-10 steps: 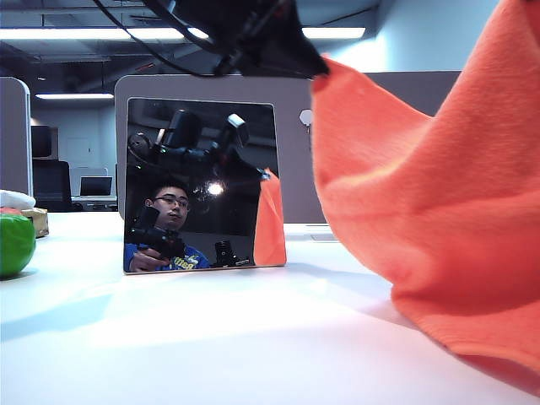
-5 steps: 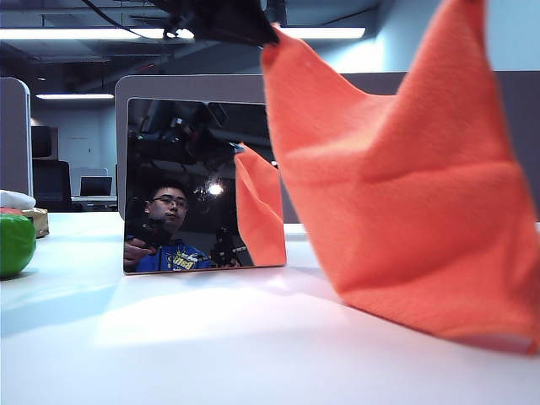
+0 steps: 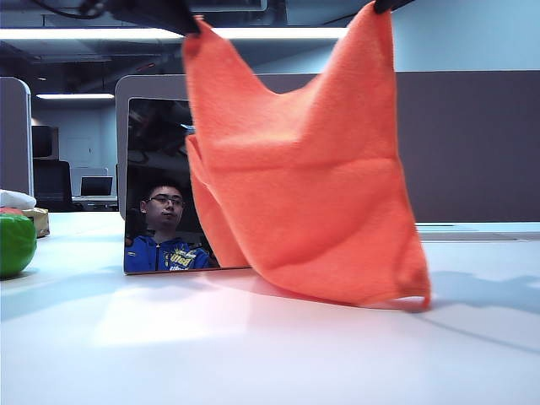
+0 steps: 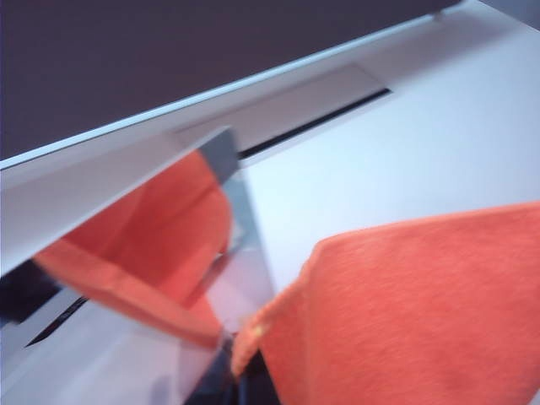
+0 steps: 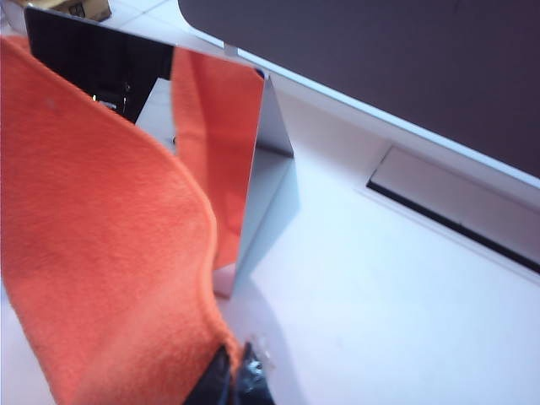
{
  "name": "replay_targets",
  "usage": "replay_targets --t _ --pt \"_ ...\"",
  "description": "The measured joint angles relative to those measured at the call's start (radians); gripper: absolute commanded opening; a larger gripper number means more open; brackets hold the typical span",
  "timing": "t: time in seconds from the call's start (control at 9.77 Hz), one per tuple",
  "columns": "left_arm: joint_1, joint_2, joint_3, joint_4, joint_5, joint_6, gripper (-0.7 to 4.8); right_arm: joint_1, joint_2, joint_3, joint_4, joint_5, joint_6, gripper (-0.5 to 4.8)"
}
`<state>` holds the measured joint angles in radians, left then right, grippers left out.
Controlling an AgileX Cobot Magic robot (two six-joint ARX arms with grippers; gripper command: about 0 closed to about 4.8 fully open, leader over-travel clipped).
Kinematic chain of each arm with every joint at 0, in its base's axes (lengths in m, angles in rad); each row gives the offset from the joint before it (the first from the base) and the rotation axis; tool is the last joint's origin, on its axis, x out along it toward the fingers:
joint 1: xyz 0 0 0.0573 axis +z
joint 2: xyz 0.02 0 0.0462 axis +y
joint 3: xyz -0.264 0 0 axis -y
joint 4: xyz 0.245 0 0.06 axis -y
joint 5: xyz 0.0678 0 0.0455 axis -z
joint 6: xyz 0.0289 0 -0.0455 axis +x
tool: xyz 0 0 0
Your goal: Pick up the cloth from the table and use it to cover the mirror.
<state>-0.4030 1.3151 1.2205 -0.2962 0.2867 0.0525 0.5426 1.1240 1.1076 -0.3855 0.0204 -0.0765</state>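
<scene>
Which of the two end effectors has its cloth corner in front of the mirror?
The left end effector. Its corner of the cloth hangs in front of the mirror; the right end effector holds the other corner past the mirror's right edge.

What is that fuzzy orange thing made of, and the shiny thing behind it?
The orange cloth looks like soft microfibre or fleece: its surface is nappy and matte, and it sags in folds between the left claw and the right claw. The mirror seems to be thin glass or polished acrylic, I can't tell which: it is flat, frameless and reflects a face clearly.
</scene>
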Motion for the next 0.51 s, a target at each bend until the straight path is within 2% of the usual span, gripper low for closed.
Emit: replay_targets --t 0.2,0.51 --pt "0.063 -0.058 -0.012 -0.015 -0.001 0.000 -0.06 0.000 0.048 0.039 0.032 -0.028 -0.003 -0.01" --pt "0.062 -0.090 -0.014 -0.023 -0.002 0.015 -0.06 0.000 0.118 0.109 0.035 -0.087 -0.003 -0.01"
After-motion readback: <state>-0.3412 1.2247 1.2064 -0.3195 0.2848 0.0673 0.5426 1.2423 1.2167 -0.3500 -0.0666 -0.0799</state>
